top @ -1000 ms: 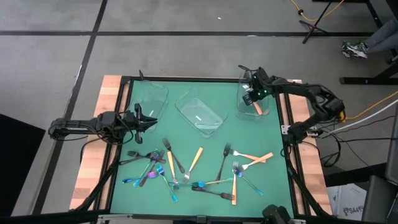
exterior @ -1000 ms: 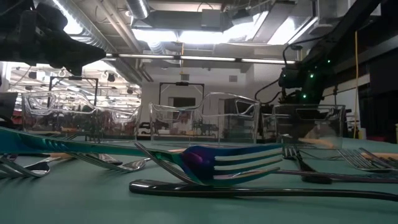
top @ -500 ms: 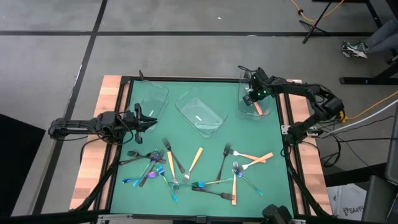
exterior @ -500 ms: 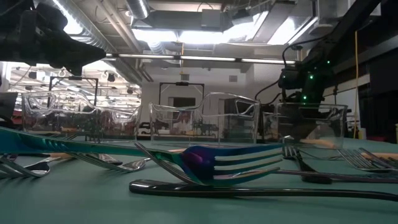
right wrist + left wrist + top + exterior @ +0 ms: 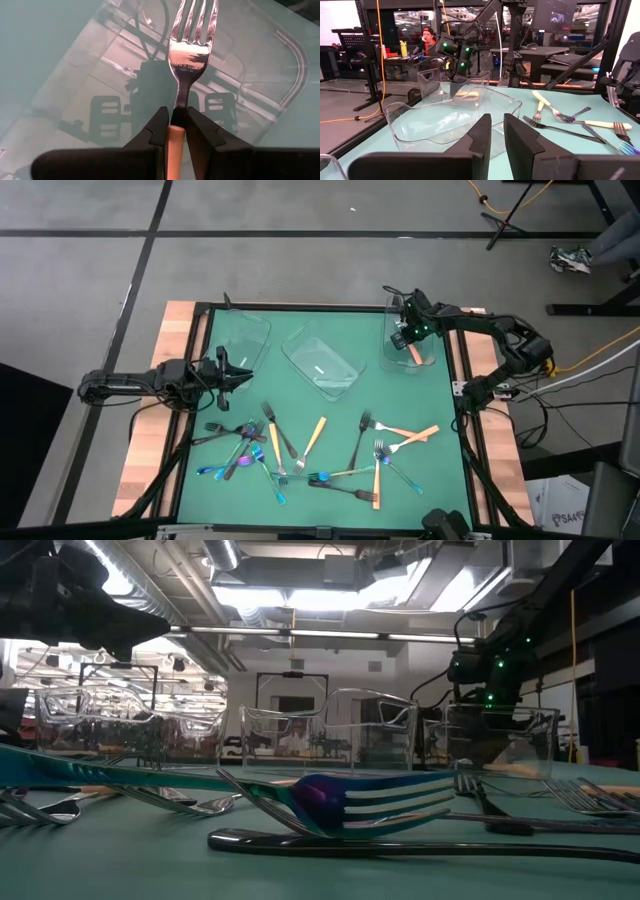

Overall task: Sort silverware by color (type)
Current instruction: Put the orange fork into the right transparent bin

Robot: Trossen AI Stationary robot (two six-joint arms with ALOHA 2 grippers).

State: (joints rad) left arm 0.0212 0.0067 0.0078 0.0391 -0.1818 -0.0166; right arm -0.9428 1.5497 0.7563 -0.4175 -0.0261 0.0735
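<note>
My right gripper (image 5: 408,346) hangs over the far-right clear tray (image 5: 432,362), pointing steeply down and shut on a fork (image 5: 187,55) that has a silver head and a tan handle. The rest of the silverware (image 5: 300,455), dark, blue-purple and tan-handled pieces, lies scattered flat on the green mat's near half. My left gripper (image 5: 243,377) waits level at the table's left edge. Its fingers (image 5: 480,137) are almost together, with nothing between them. My right gripper pinches the fork between its two fingers where the silver neck (image 5: 178,104) meets the tan handle (image 5: 176,137). The fingers slant down from above and cross the fork. Its tines point nearly level toward the tray's far end; whether they touch its floor, I cannot tell.
Two more clear trays stand at the far side: one far left (image 5: 245,340), one in the middle (image 5: 322,363). A black frame (image 5: 300,307) rims the green mat. In the left wrist view a person (image 5: 426,40) shows in the room beyond the table.
</note>
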